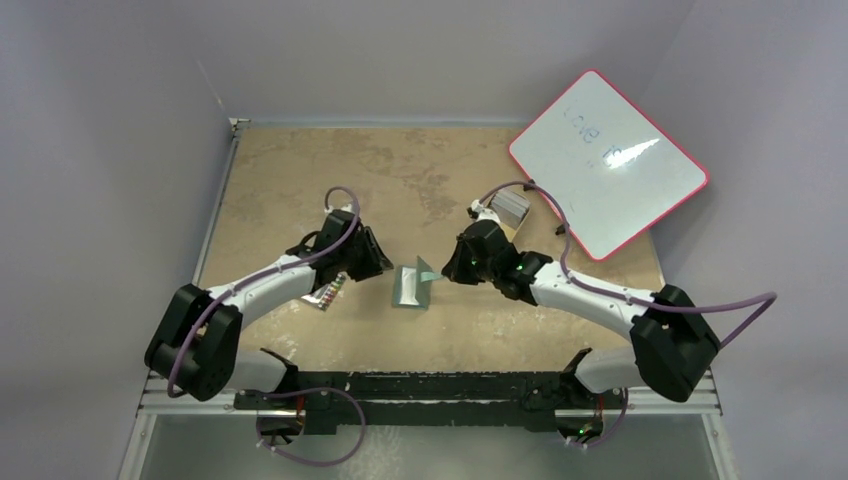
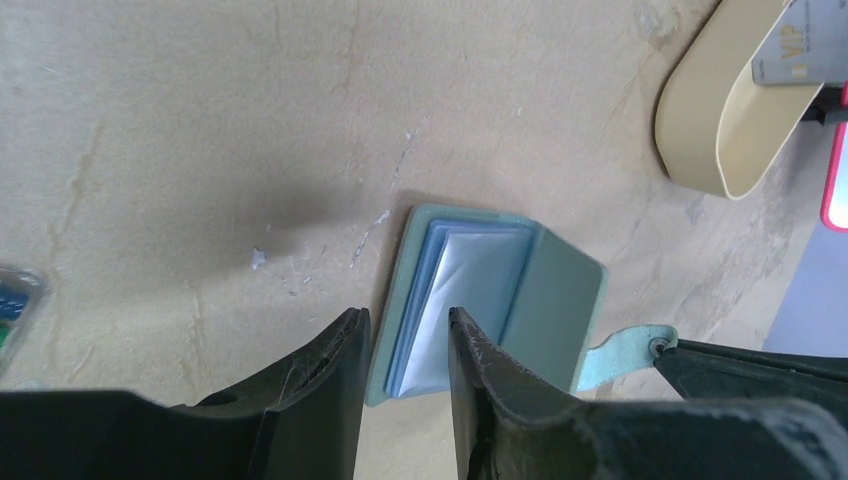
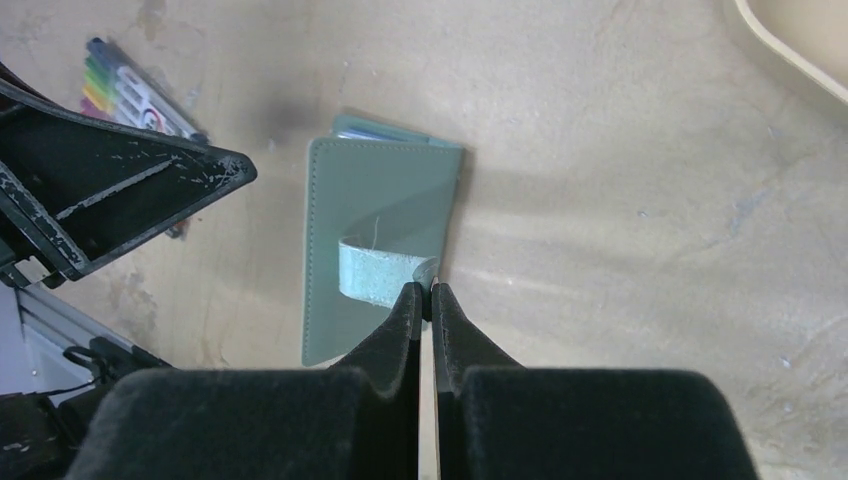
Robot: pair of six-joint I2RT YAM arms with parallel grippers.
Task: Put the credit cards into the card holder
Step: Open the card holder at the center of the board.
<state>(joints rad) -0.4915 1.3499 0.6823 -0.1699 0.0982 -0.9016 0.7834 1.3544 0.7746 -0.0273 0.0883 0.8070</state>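
The green card holder [image 1: 410, 288] lies on the table between the two arms, its cover lifted. My right gripper [image 3: 424, 288] is shut on its pale snap tab [image 3: 375, 275] and holds the cover [image 2: 555, 305] up. Pale sleeves or a card [image 2: 478, 285] show inside; I cannot tell which. My left gripper [image 2: 405, 318] hovers just left of and above the holder's open side, jaws apart with nothing between them. Several grey credit cards stand in the tan tray [image 2: 700, 140].
The tan tray [image 1: 510, 210] sits behind the right arm. A white board with a red rim [image 1: 608, 160] overhangs the table's back right corner. A pack of coloured markers [image 1: 328, 293] lies under the left arm, close to the holder.
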